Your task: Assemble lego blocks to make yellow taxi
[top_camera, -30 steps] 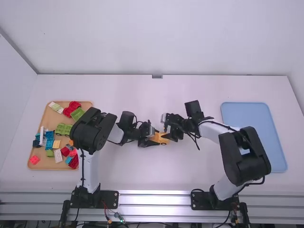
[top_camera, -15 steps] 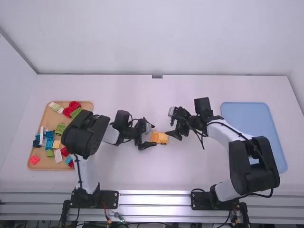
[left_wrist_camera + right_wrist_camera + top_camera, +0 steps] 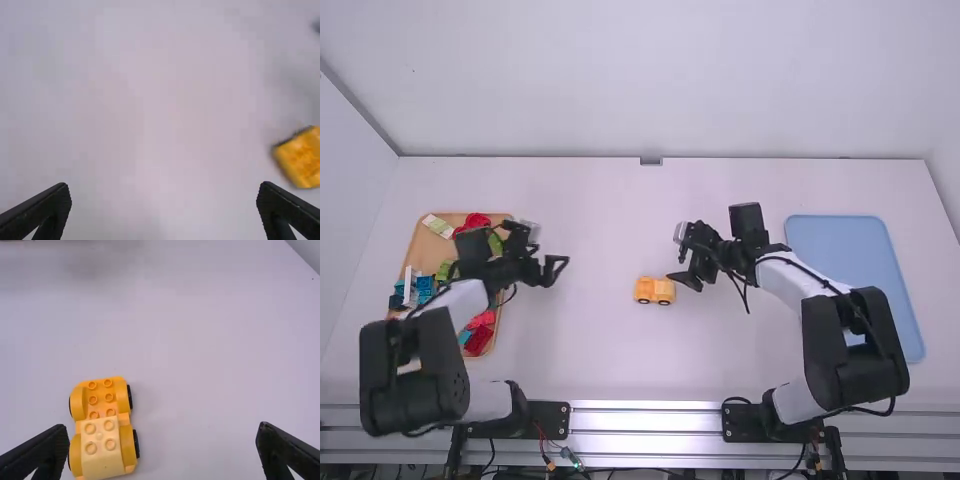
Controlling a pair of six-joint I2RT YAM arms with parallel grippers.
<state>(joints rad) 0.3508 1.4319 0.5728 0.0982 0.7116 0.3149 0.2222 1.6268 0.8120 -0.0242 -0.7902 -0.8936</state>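
In the high view, an orange-yellow car stands on its black wheels mid-table. The right wrist view shows a pale yellow block on one end of the orange wheeled base; the base's other end has bare studs. My left gripper is open beside the wooden tray, left of the car; in the left wrist view, the left gripper has nothing between its fingers, with part of the car off to one side. My right gripper is open just right of the car; the right gripper holds nothing.
The wooden tray at the left holds loose red, green, blue and white blocks, partly covered by the left arm. A blue tray lies at the right, partly behind the right arm.
The left arm has swung from beside the car to the wooden tray. The right gripper first backed off to the right, then kept still. The car has stayed on the table, now uncovered.
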